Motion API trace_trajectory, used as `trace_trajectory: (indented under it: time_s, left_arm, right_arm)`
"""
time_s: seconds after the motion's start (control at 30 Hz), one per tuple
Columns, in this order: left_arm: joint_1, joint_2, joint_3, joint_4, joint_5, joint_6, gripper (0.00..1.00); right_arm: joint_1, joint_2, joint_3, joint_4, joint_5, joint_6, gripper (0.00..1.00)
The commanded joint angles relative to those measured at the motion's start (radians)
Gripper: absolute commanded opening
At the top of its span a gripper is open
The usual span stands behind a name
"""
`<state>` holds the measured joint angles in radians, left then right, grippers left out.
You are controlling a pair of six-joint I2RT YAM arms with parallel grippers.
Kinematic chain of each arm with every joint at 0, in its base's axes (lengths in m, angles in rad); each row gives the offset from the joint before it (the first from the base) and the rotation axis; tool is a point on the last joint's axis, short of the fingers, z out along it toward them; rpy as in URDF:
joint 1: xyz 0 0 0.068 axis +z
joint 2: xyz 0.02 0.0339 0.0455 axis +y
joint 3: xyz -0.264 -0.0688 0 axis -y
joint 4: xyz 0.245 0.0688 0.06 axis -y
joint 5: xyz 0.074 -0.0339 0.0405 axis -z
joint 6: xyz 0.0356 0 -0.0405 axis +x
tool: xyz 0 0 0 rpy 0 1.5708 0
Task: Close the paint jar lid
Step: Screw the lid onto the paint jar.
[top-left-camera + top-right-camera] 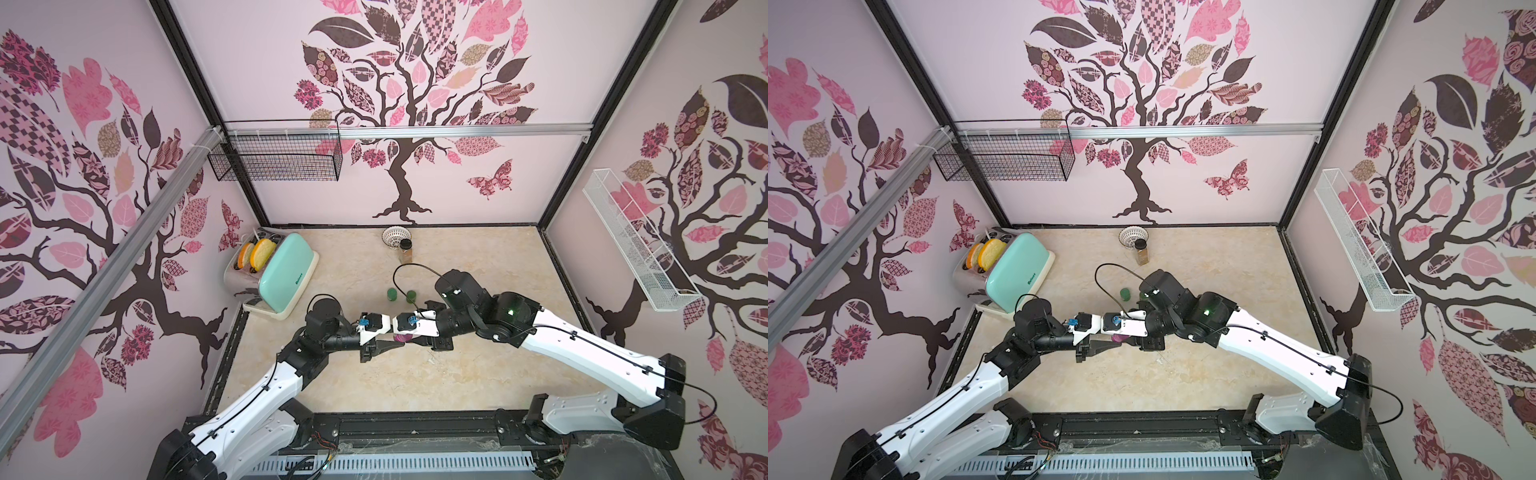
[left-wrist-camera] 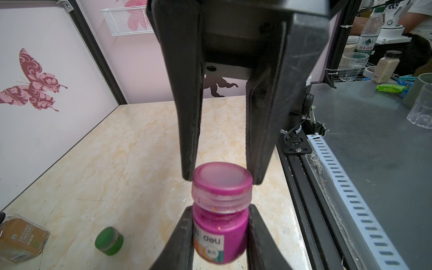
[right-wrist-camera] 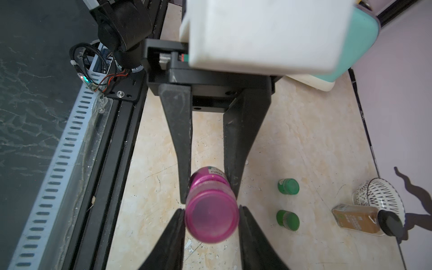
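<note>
Left end effector [image 2: 219, 209] around paint jar [image 2: 221, 233]

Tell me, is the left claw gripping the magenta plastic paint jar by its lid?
No: the left claw clamps the magenta plastic paint jar around its labelled body, below the translucent ridged lid.

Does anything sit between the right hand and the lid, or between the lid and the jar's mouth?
Nothing visible does. The right hand is shut on the lid, which sits directly on the paint jar held by the left hand. How far it is screwed down cannot be told.
</note>
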<state>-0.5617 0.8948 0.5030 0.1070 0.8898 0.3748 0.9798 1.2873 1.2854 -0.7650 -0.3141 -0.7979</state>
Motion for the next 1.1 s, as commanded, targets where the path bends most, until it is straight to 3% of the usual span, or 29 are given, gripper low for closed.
trace_trajectory:
  time_s: [0.0,0.17,0.7,0.87,1.07]
  left_arm:
    - [-0.004,-0.005,0.020,-0.003,0.006,0.013,0.24]
    - [-0.004,-0.007,0.020,-0.003,0.006,0.015,0.24]
    - [-0.004,-0.013,0.019,-0.003,-0.002,0.020,0.24]
    - [-0.004,-0.014,0.017,-0.003,-0.005,0.022,0.24]
    - [-0.003,-0.019,0.017,-0.003,-0.013,0.026,0.24]
  right_arm:
    - [0.007,0.015,0.054,-0.005,0.003,0.021,0.30]
    - [0.007,0.030,0.066,-0.012,0.009,0.059,0.25]
    - [0.026,0.147,0.217,-0.182,0.031,0.255,0.23]
    - [0.036,0.186,0.253,-0.211,0.047,0.390,0.21]
    - [0.082,0.252,0.305,-0.250,0.165,0.604,0.18]
